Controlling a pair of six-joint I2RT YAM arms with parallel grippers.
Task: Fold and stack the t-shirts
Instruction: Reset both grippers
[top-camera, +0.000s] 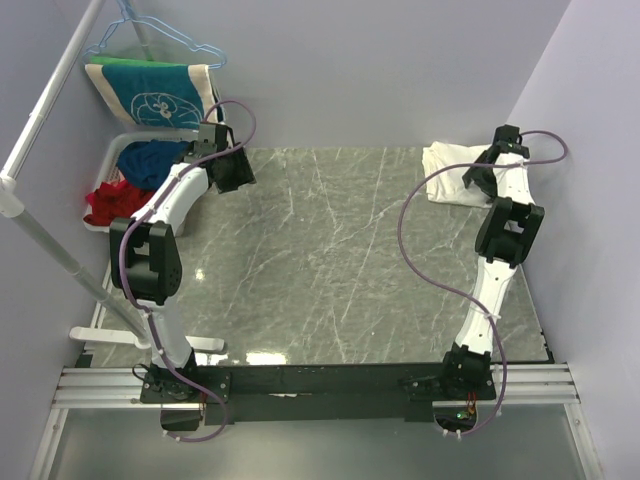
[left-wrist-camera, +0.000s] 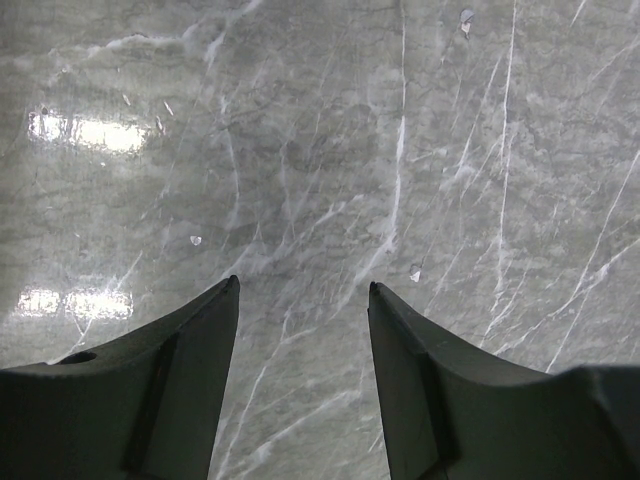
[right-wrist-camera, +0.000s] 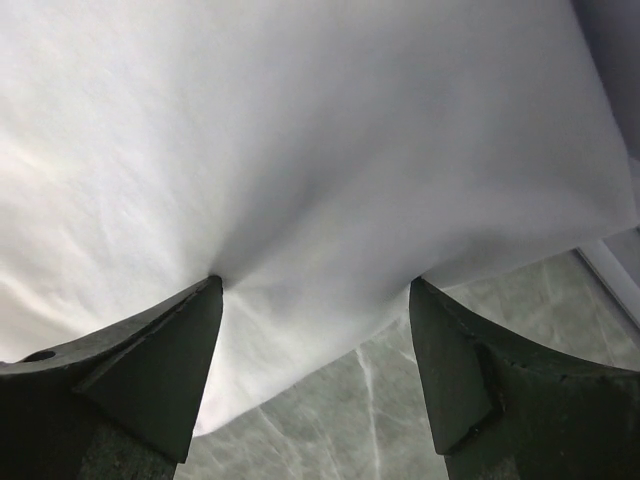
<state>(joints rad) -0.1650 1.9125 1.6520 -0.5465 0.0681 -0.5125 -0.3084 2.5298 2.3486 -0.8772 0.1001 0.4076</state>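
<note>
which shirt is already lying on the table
The white t-shirt at the far right corner, under the right gripper. The blue one and red one are in the basket; the teal one hangs behind it.

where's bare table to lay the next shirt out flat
The middle of the table is bare, from the left gripper across to the right arm and down to the near edge. Crowded: the far right corner, where the white shirt lies under the right gripper, and the far left edge beside the basket of clothes.
</note>
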